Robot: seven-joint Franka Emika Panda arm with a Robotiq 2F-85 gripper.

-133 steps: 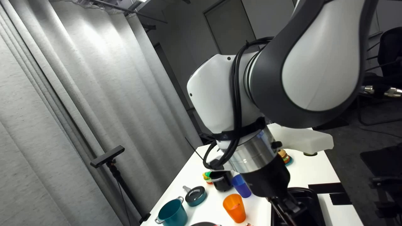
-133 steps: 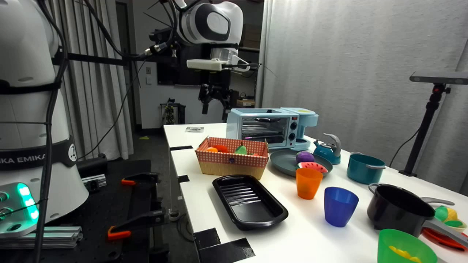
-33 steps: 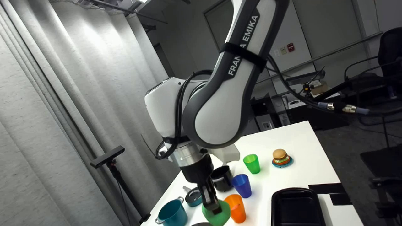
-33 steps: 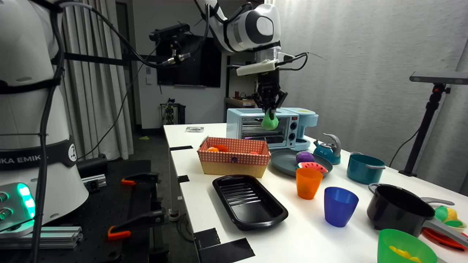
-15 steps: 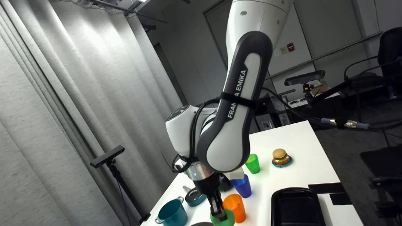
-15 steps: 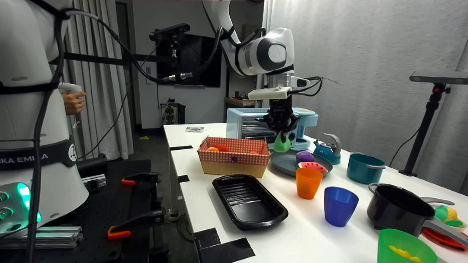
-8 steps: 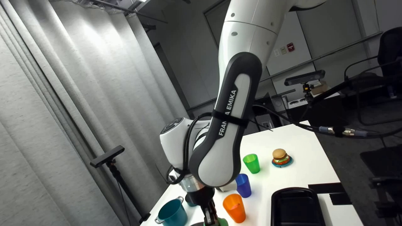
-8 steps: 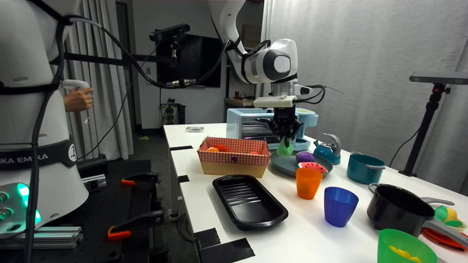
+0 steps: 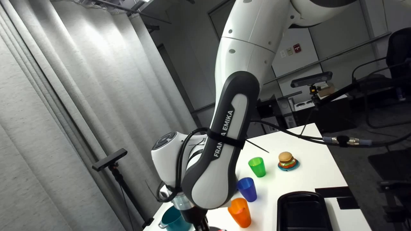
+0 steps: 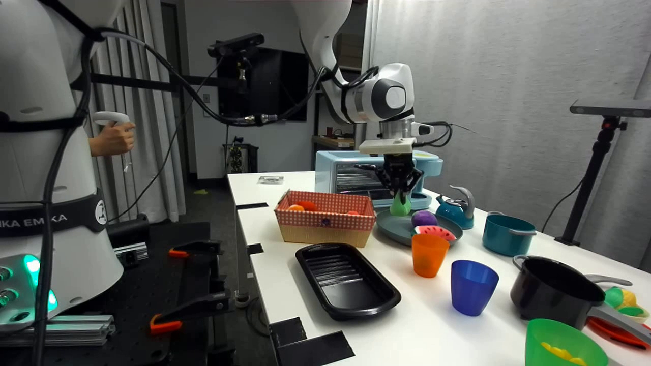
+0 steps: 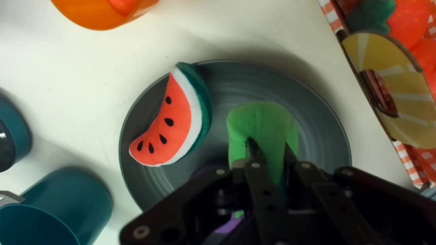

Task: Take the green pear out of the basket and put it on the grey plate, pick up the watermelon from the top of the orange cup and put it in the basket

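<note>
Green, rounded, soft-looking pear: poised over the round, dark-grey, ring-ridged plate; cannot tell if touching.
Black, two-fingered gripper: pinching the pear's narrow end.
Plate landing: ease straight down on bare grey beside the red-and-green, crescent-shaped, fabric-looking watermelon slice; settle the broad end before letting go.
Pear release: part fingers only slightly, sparing the rounded, purple, soft-looking toy close by.
Gripper exit: lift vertically; could otherwise drag or topple the pear.
</note>
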